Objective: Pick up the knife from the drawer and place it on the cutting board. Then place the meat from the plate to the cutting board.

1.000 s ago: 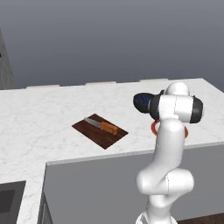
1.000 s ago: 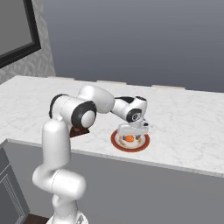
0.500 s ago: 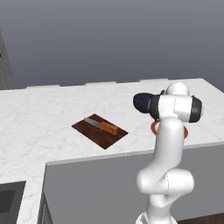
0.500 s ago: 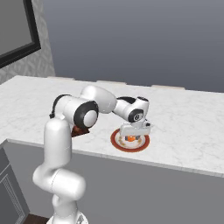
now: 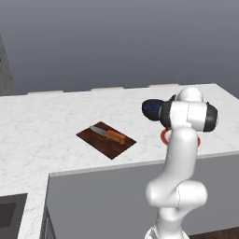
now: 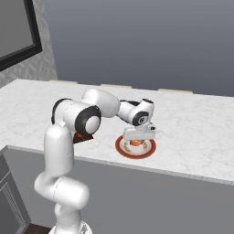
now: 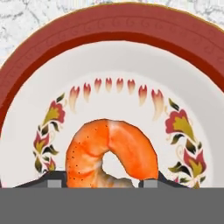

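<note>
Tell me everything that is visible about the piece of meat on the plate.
The meat is a curled shrimp, glossy orange, paler pink toward one end, with tiny dark dots on its thicker side. It bends into an arch with a small hollow beneath. It lies on the white centre of the plate, inside the painted floral ring and the wide red rim. The two dark fingers stand on either side of it, close to its ends; whether they touch it I cannot tell.

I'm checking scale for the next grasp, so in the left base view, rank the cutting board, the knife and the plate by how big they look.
1. cutting board, clearly largest.
2. and 3. knife and plate: unsure. Just a sliver of the plate's rim shows beside the arm, so it cannot be ranked fairly against the knife lying on the board.
</note>
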